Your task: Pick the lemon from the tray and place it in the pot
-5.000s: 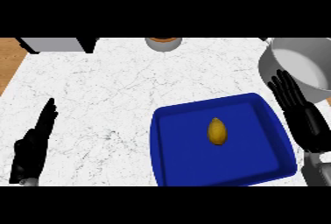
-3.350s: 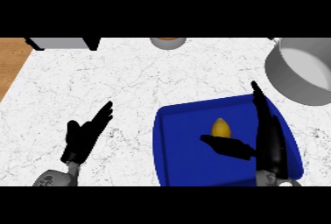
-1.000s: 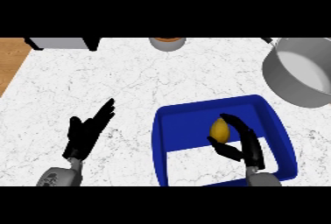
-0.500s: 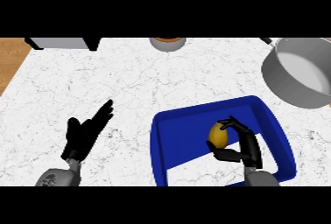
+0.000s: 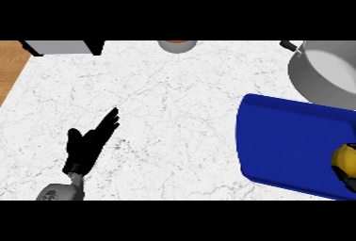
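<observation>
Fingers: the right hand shows only as a few dark fingers at the view's right edge, curled under and against the lemon, so they look clamped on it (the palm is out of view). The left hand is open, fingers together and thumb apart, holding nothing.

Counter: the white marble counter fills most of the view.

Tray: the blue tray sits at the right, its far edge touching or tucked just under the pot's side (I cannot tell which).

Pot: the grey pot stands at the upper right, beyond the tray, open mouth up, partly cut by the edge.

Lemon: at the tray's right side, half cut off by the edge, with the right hand's fingers round its lower side. Its long axis cannot be judged with so little showing.

Key relation: the pot lies up-view from the lemon, on the same right side, and the right hand is much the nearer one; the left is well apart across the counter.

Next move, as I judge it: carry the lemon forward over the tray's far rim to the pot's mouth.
</observation>
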